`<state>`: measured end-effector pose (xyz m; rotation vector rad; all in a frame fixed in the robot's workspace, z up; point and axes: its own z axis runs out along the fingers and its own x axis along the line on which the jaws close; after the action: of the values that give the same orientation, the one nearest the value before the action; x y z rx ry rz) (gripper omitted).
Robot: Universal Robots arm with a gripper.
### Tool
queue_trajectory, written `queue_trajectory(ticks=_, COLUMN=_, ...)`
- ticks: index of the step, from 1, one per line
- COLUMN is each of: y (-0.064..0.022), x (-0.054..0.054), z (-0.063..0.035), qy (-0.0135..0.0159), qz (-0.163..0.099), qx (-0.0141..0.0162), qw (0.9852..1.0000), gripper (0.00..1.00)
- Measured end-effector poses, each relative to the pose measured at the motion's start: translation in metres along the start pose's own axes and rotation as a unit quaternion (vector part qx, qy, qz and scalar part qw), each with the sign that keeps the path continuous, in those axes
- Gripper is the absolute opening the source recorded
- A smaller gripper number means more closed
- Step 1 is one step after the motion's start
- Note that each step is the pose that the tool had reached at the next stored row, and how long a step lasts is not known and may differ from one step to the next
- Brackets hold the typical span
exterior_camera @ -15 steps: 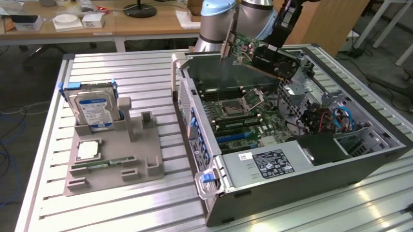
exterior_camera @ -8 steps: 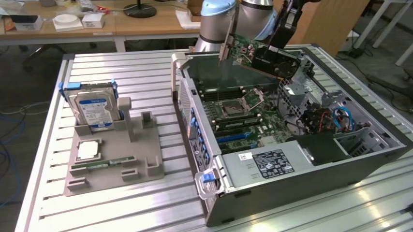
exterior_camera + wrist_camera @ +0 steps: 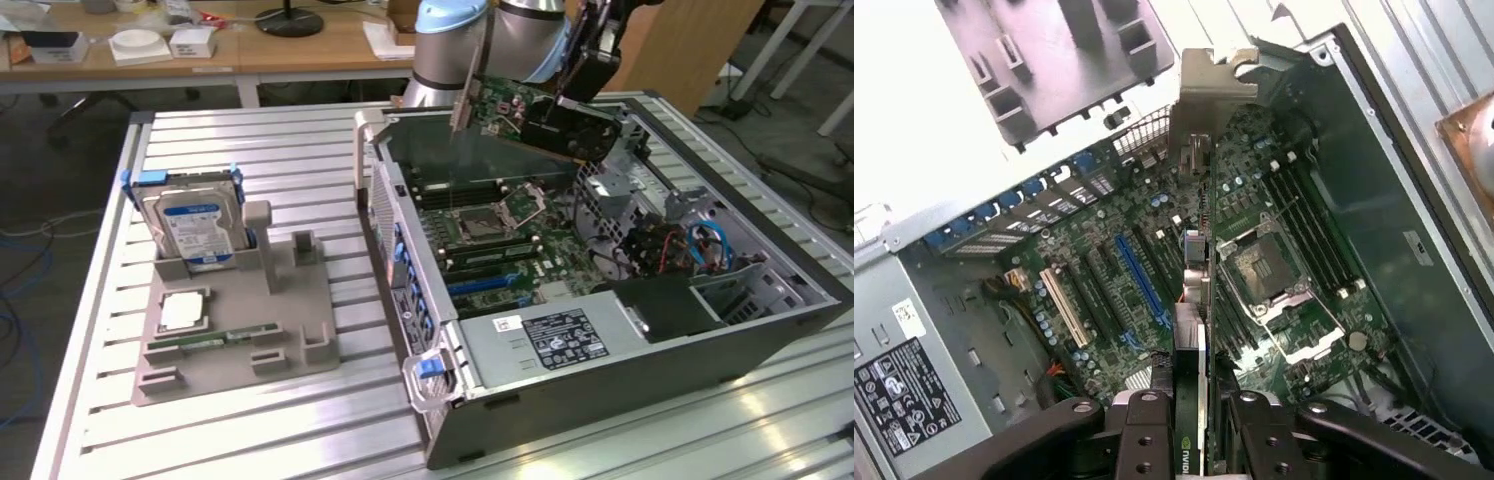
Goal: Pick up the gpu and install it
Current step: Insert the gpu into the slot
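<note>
We start with the slatted aluminium table (image 3: 267,130), which carries the open computer case (image 3: 787,300) lying on its side towards the exterior view's right. The robot arm (image 3: 461,40) reaches in from behind the case. Inside the case lies the motherboard (image 3: 497,240), with the power supply (image 3: 561,335) at its near end. Beside the case, towards the exterior view's left, we see the grey parts fixture (image 3: 307,300). It holds the blue-labelled hard drive (image 3: 194,225) upright and a slim green memory stick (image 3: 214,340) lying flat. The gpu (image 3: 534,115) is off the fixture and in the air above the motherboard, over the mouth of the case. It hangs somewhat tilted, its silvery bracket towards the case's rear wall. The gripper (image 3: 571,98) is partly closed and clamps the card by its upper edge. In the wrist view the card (image 3: 1196,260) runs edge-on out from the gripper (image 3: 1199,410), with a finger pressed to each face. We judge that the pick is done and the install is under way, the card not yet seated. Beneath it the blue expansion slot (image 3: 1139,280) lies just to one side of the card's line. Seating, as we read it, calls for the card's lower edge square over a slot and the bracket against the rear openings.
</note>
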<state>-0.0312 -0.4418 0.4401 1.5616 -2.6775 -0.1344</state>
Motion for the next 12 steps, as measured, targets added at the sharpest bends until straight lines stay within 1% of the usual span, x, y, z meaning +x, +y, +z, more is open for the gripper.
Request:
queue_trajectory(ticks=3, y=0.0, x=0.0, z=0.0, qy=0.0022, qz=-0.021, qx=-0.0001, qw=0.9998, gripper=0.26)
queue_trajectory(ticks=6, y=0.0, x=0.0, z=0.0001, qy=0.0043, qz=-0.042, qx=-0.0003, qw=0.9991, gripper=0.26)
queue_trajectory(ticks=8, y=0.0, x=0.0, z=0.0002, qy=0.0057, qz=-0.056, qx=-0.0003, qw=0.9984, gripper=0.26)
queue_trajectory(ticks=12, y=0.0, x=0.0, z=0.0003, qy=0.0084, qz=-0.084, qx=-0.0006, qw=0.9965, gripper=0.26)
